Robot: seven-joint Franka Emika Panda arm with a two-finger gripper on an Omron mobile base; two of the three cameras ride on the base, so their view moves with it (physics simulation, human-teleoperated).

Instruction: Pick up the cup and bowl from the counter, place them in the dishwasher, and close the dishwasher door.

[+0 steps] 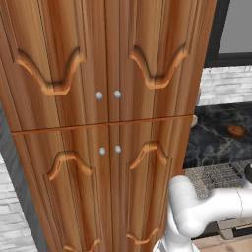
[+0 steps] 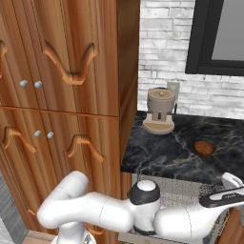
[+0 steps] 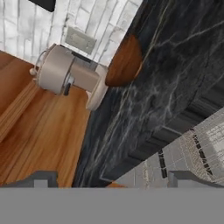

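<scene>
The reddish-brown bowl [image 1: 236,130] [image 2: 204,147] [image 3: 124,61] lies on the black veined counter [image 2: 162,152] [image 3: 175,65], to the right of the tall wooden cabinet. Below the counter's front edge the dishwasher's grey wire-mesh rack [image 1: 216,174] [image 2: 183,186] [image 3: 197,151] stands pulled out. My gripper [image 3: 118,181] hovers over the rack and looks across the counter at the bowl; it is open, its tips wide apart with nothing between them. The arm reaches right across the rack in both base views. The yellow cup is out of view. I cannot make out the dishwasher door.
A beige coffee machine [image 2: 160,110] [image 3: 65,74] stands at the back of the counter against the white brick wall. The carved wooden cabinet [image 1: 103,123] [image 2: 62,95] rises on the left. A dark-framed window [image 2: 217,38] is set above the counter.
</scene>
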